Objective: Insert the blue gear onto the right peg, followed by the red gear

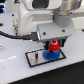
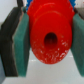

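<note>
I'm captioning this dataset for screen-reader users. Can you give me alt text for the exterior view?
A white robot arm's gripper holds the red gear just above the blue gear, which sits on a light grey rectangular base plate on a white table. A black cable runs to the arm's wrist.

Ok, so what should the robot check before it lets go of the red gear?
1. The tool grips the red gear: ok, pads press both sides in the wrist view.
2. Blue gear already down on the base plate: ok.
3. Red gear directly above the blue gear: ok in the exterior view.
4. Peg lined up with the red gear's hole: cannot tell, the peg is hidden.
5. Red gear fully seated on the blue gear: cannot tell.
</note>
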